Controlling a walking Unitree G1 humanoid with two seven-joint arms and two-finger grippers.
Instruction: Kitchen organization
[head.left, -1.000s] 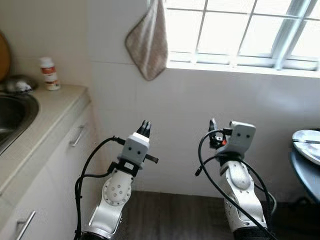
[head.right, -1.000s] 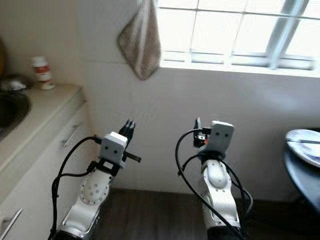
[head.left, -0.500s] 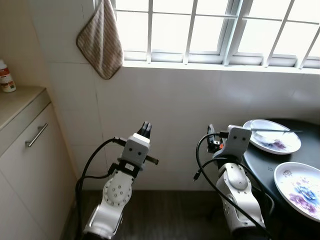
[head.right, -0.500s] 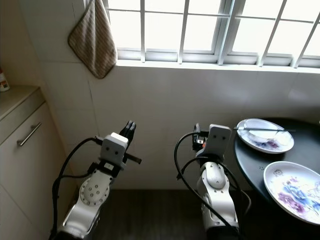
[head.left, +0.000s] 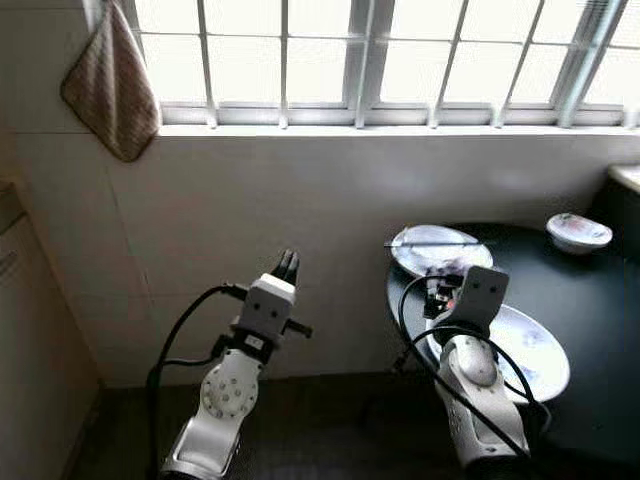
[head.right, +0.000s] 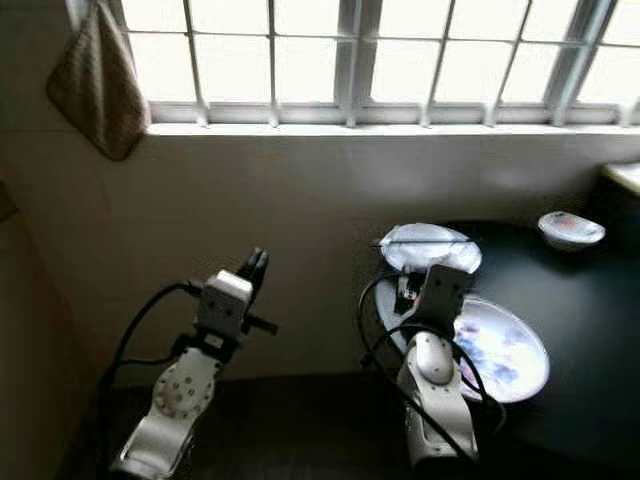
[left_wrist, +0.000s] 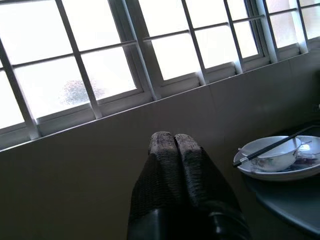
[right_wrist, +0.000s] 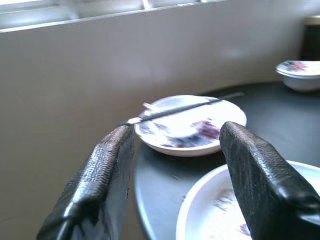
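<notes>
While turning toward the right, away from the counter with the sink and the bottle seen a second ago, now facing a dark round table (head.left: 600, 330) under the window (head.left: 380, 60). No move of the things themselves, only of the camera; cloth (head.left: 110, 85) on the wall now far off beyond the left gripper (head.left: 288, 262).

Left gripper raised in front of the wall, fingers pressed together, holding nothing. Right gripper (right_wrist: 175, 165) spread wide, empty, hanging just before the near edge of the table.

Directly ahead of the right gripper: a plate (right_wrist: 190, 125) with a small bowl on it and a pair of chopsticks (right_wrist: 170, 112) laid across the top. Just under and beside the right gripper: a larger flowered plate (head.left: 535, 345), partly covered by the arm. Well beyond, toward the far side of the table: a small bowl (head.left: 580, 230).

Meaning for the task, as a judgement: dishes to tidy now within reach, probably the next objects to collect. Nothing grasped yet, so tidying of the table not yet begun. Chopsticks loose on top, likely to roll off if the plate is tilted.
</notes>
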